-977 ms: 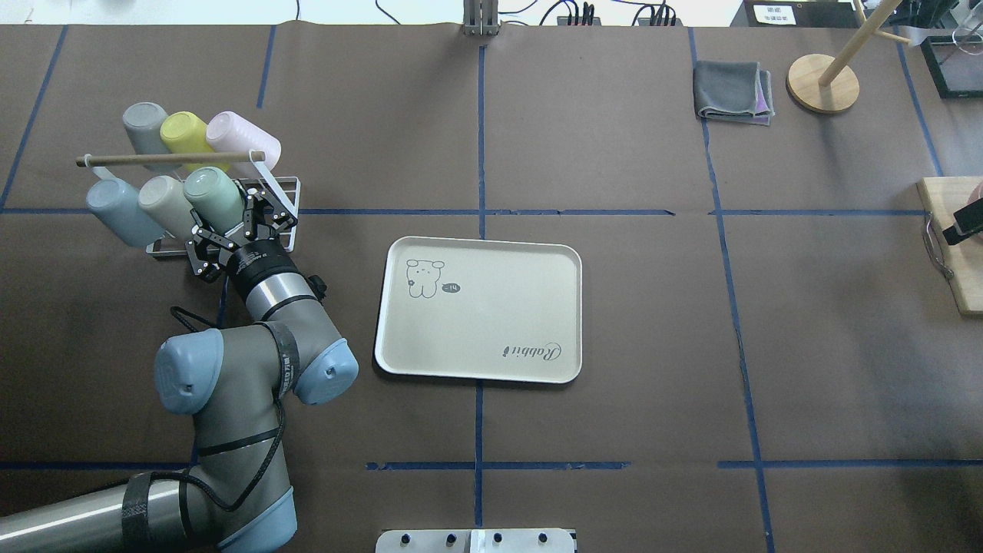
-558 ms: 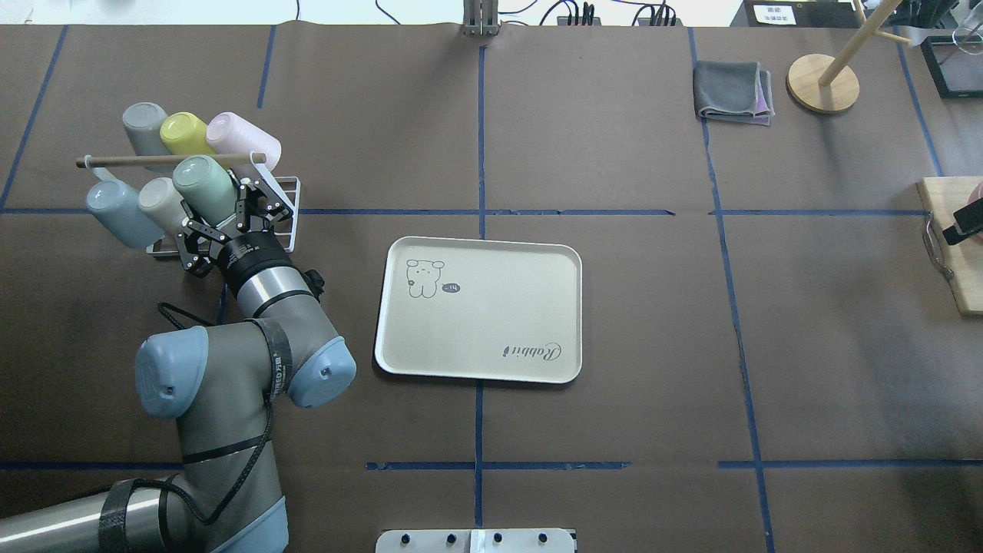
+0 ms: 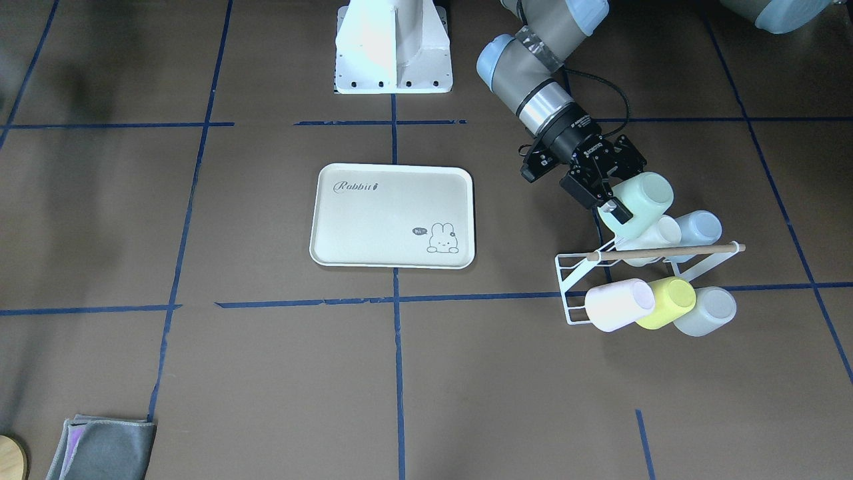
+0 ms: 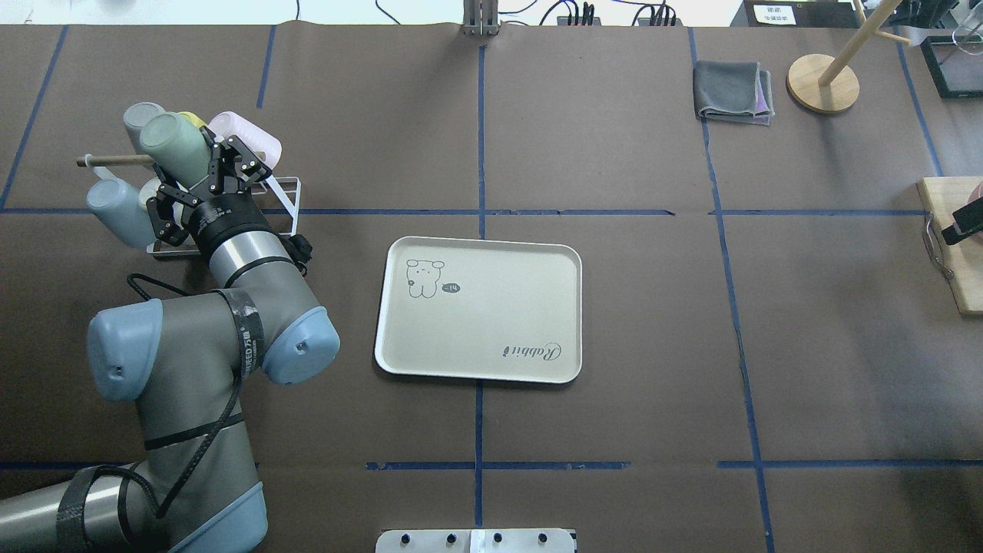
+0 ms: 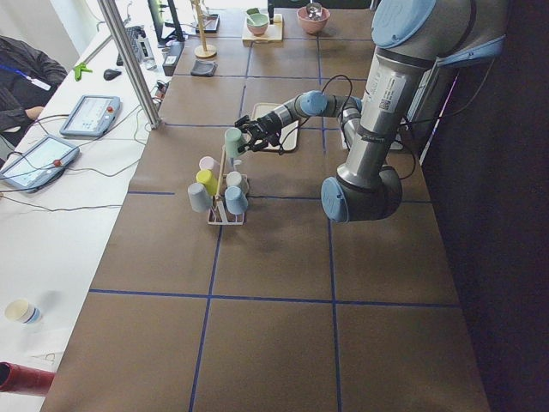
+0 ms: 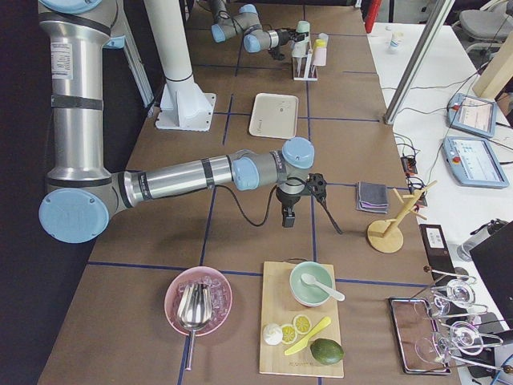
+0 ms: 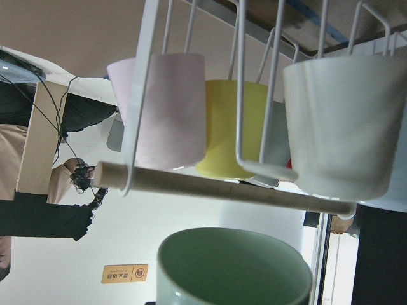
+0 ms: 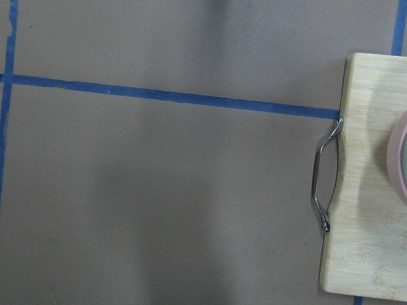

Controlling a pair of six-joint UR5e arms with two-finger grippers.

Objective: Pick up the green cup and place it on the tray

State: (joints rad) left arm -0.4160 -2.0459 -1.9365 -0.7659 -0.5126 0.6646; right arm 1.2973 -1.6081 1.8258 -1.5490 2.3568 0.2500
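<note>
One green cup [image 4: 170,142], pinched between the fingers of the left gripper [image 4: 190,170], hung tilted above the wooden rod [image 3: 666,251] of the rack [image 3: 566,293]. From overhead it hid most of the yellow cup [image 3: 666,303]. A second earlier it sat lower, in the rack's near row. The right gripper [image 6: 287,216] was spread wide open. The tray [image 4: 491,315], lettered "Rabbit" and "hi", lay well apart on the surface [image 4: 614,430].
</note>
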